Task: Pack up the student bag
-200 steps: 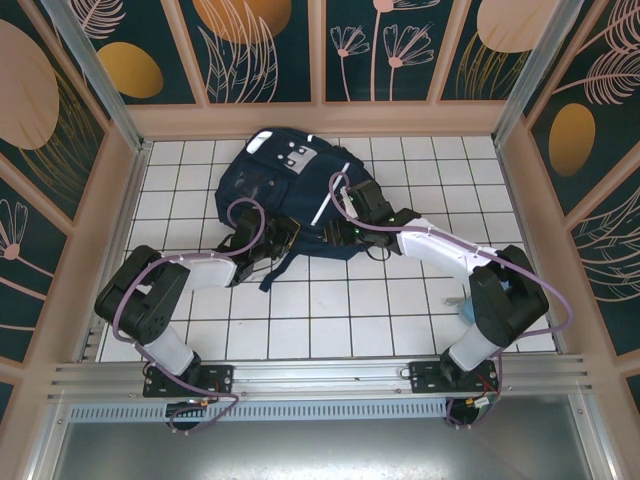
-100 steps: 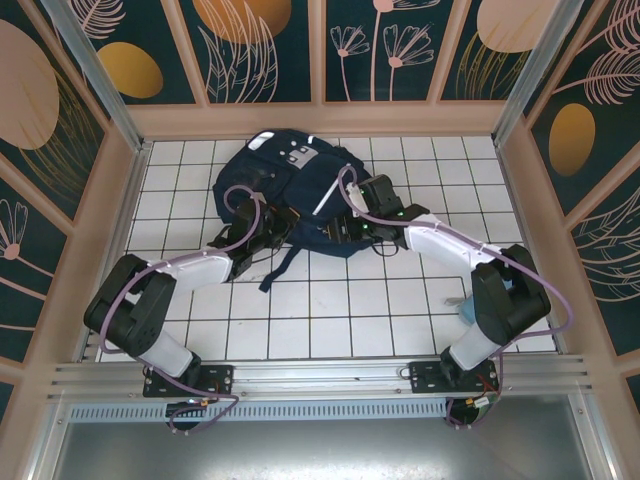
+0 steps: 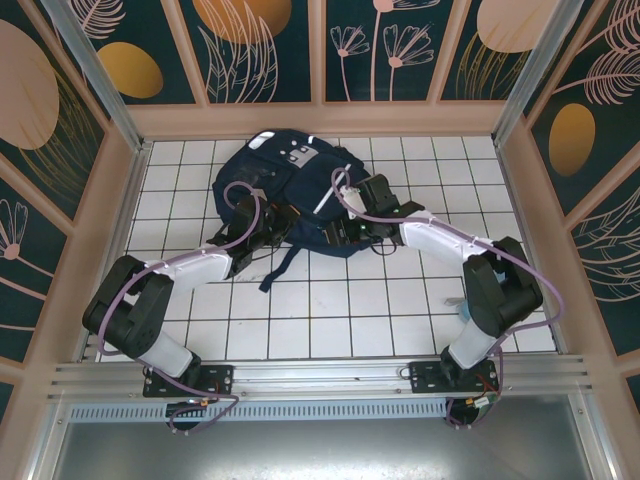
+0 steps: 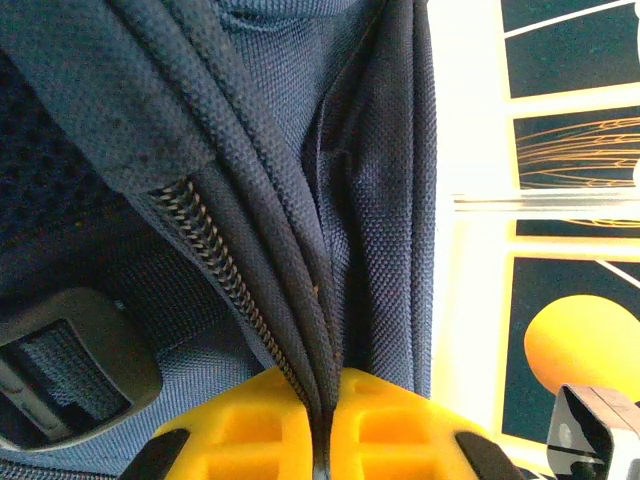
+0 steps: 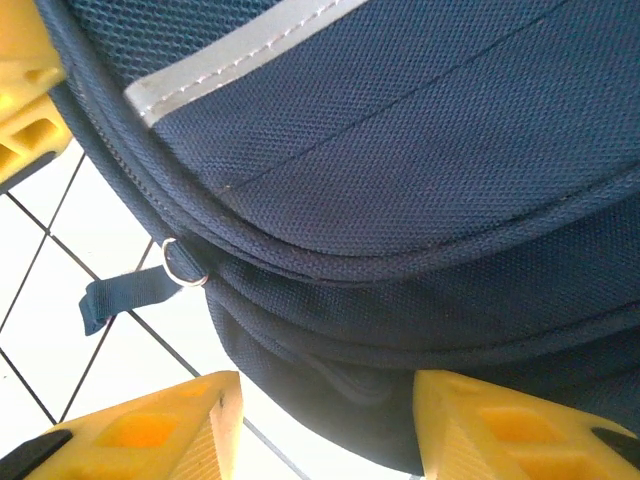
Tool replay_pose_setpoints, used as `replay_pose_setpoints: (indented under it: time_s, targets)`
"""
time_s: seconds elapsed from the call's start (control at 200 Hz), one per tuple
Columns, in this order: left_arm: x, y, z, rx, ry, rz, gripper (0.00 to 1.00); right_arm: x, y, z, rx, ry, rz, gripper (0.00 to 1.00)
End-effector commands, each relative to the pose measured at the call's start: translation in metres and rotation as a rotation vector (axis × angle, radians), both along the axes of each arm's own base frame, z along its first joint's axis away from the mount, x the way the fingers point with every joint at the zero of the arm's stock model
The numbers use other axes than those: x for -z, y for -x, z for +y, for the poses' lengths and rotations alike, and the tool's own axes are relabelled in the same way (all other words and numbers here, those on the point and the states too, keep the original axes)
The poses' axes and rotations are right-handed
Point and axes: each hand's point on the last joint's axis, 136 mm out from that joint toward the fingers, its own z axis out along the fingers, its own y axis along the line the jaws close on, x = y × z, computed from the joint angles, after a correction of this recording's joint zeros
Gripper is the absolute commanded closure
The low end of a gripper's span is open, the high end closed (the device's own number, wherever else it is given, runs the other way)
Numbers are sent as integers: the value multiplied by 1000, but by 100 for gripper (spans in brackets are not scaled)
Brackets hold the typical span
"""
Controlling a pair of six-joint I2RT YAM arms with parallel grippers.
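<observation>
The student bag point(image 3: 290, 180) lies flat on the white tiles at the back of the table, a dark navy backpack with a white stripe point(image 5: 235, 55) and grey patches at its top. My left gripper point(image 3: 268, 222) is at the bag's near left edge. In the left wrist view the left gripper point(image 4: 322, 440) is shut, pinching a fold of the bag's fabric point(image 4: 300, 250) beside a zipper point(image 4: 215, 250). My right gripper point(image 3: 345, 226) is at the near right edge. Its yellow fingers point(image 5: 180, 430) stand apart around the bag's lower rim point(image 5: 350, 380), the left one clear of the cloth.
A dark strap point(image 3: 277, 268) trails from the bag toward the near side. A metal ring with a short strap tab point(image 5: 185, 262) hangs off the bag's seam. A plastic buckle point(image 4: 75, 370) lies by the left fingers. A small blue object point(image 3: 463, 305) sits behind the right arm.
The left gripper has stayed at the bag's near left edge and closed on its fabric. The bag has bunched up slightly toward the back. The right gripper has stayed at the near right edge.
</observation>
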Motion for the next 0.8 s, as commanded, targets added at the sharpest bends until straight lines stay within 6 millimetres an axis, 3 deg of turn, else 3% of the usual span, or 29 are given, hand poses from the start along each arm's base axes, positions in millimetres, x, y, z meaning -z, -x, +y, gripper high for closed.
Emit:
replay_pose_setpoints:
  time_s: [0.0,0.165,0.33,0.475,0.621,0.716,0.796]
  targets:
    - [-62,-13,-9,23,74,-168,98,-6,-10,10,-33,-10,-44,49]
    - [-65,-12,-10,27,89,-169,99,5,-11,7,-18,25,-58,45]
    - [-63,-12,-13,36,106,-162,99,4,-12,13,27,-45,-70,34]
    - [-61,-12,-15,40,115,-154,99,-2,-20,25,63,-130,-54,33]
    - [-59,-12,-16,47,122,-148,99,4,-24,30,107,-168,4,35]
    - [-57,-12,-16,46,119,-146,99,-3,-13,41,71,-260,56,38]
    - [-55,-12,-15,43,106,-144,99,-24,-3,51,29,-378,68,41]
